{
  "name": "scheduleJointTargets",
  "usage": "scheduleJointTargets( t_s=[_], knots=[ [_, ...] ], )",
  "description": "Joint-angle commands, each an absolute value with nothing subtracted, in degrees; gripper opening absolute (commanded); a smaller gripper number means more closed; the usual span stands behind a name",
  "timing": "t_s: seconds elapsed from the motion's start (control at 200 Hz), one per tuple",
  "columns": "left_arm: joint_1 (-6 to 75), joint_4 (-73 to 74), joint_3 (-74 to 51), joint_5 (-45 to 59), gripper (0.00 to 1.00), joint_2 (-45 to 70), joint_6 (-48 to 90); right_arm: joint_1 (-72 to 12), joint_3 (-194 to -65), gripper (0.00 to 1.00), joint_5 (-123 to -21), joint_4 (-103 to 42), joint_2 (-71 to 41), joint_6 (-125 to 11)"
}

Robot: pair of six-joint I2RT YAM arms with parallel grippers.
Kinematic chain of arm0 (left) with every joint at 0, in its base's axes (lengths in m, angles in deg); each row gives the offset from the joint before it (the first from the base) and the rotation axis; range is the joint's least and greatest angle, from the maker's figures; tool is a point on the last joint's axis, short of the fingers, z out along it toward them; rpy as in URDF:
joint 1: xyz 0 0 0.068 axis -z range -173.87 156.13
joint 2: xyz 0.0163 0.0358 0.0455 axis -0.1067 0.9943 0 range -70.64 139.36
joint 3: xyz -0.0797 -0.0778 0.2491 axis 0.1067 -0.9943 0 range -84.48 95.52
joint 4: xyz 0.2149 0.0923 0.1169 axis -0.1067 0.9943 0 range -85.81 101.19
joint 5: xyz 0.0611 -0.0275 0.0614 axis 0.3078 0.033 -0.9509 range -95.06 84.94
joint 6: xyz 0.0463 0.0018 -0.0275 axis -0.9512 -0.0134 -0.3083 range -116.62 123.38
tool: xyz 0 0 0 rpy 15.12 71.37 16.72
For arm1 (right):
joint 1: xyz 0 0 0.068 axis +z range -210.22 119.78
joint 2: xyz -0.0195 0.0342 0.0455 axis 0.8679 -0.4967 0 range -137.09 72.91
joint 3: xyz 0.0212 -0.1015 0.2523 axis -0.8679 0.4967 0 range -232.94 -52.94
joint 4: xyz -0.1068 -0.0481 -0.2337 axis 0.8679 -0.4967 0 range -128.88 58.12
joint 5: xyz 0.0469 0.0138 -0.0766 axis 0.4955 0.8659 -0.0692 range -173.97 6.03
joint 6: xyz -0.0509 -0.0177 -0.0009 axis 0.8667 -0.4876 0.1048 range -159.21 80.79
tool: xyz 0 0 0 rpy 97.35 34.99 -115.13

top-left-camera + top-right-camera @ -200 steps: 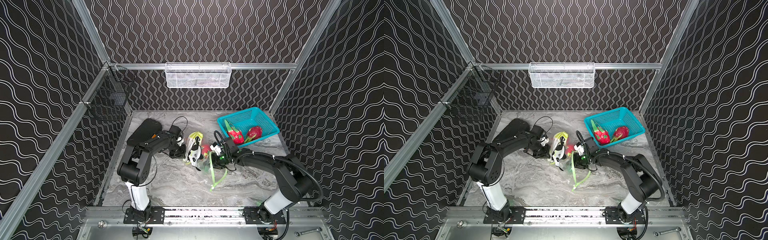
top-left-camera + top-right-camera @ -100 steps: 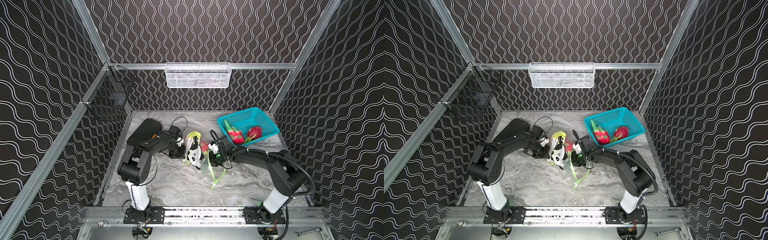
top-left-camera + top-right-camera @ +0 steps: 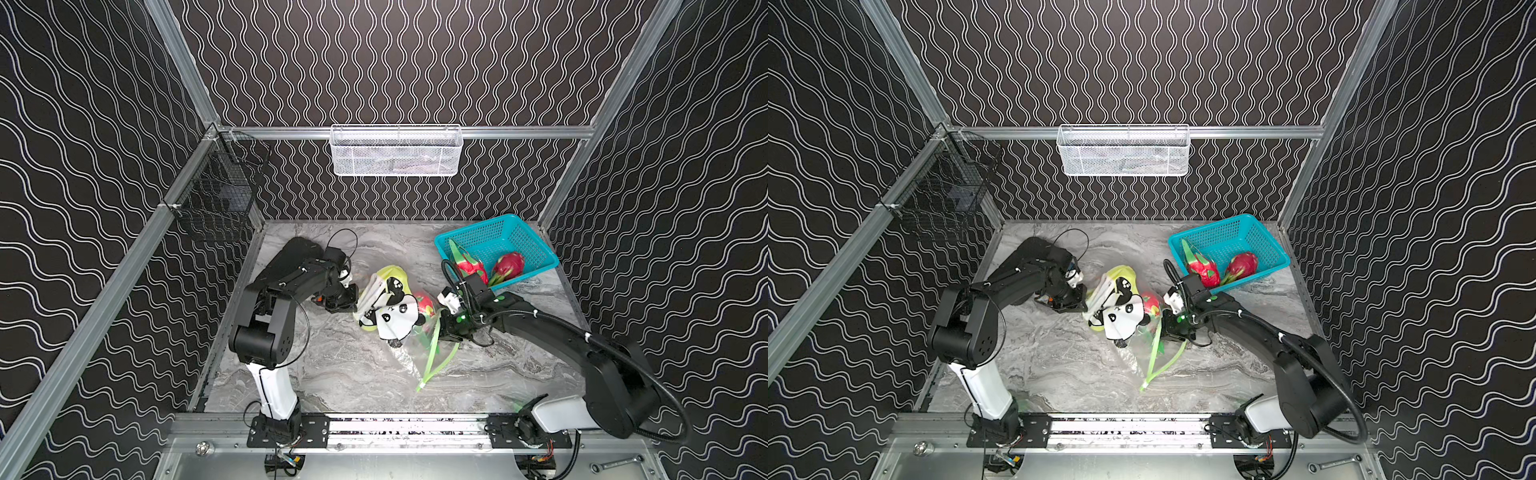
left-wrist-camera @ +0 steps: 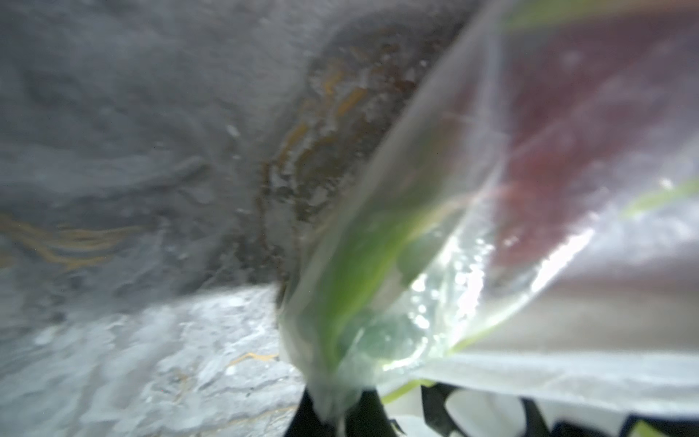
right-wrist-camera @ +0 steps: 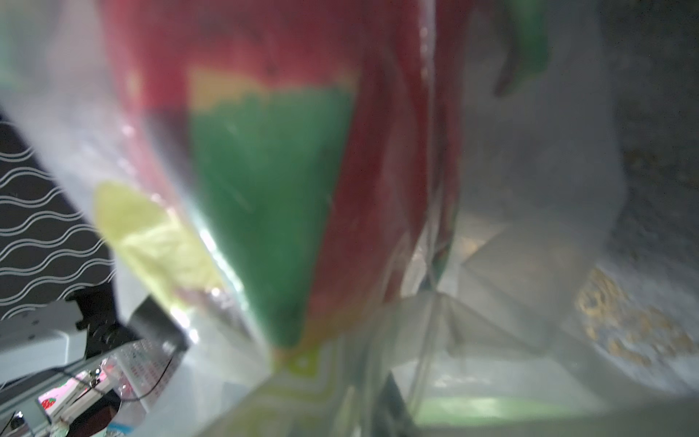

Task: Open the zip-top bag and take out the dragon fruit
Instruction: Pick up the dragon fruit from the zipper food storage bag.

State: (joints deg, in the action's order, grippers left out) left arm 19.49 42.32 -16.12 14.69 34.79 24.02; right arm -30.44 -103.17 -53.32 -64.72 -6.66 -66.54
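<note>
Two fruits (image 3: 471, 268) in the basket (image 3: 511, 237), a third fruit (image 3: 424, 302) in the bag (image 3: 395, 318).
Left end effector (image 3: 356, 297) clamps the bag; right end effector (image 3: 442, 332) is at the zip strip (image 3: 432, 357), grip unclear.

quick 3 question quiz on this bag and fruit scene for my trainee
1. How many dragon fruits lie in the teal basket?
2. Fill in: the ___ gripper is shut on the edge of the zip-top bag that faces away from the basket.
3. True or false: the bag is empty.
Key: 1. Two. 2. The left gripper. 3. False; one red dragon fruit shows inside it.
</note>
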Motion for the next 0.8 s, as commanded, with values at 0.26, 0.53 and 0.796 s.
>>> scheduleJointTargets(
  t_s=[0.26, 0.53, 0.796],
  knots=[
    [15.7, 40.71, -19.61, 12.17, 0.0, 35.1, 26.03, -37.94, -104.3, 0.0, -34.6, -83.35, 5.16, -56.43],
    [13.34, 41.41, -18.42, 12.12, 0.0, 34.65, 27.1, -39.04, -105.89, 0.0, -25.12, -93.48, 15.82, -57.38],
    [11.81, 41.85, -17.68, 11.2, 0.0, 33.65, 28.17, -39.29, -106.94, 0.0, -27.67, -100.45, 24.03, -60.64]
  ],
)
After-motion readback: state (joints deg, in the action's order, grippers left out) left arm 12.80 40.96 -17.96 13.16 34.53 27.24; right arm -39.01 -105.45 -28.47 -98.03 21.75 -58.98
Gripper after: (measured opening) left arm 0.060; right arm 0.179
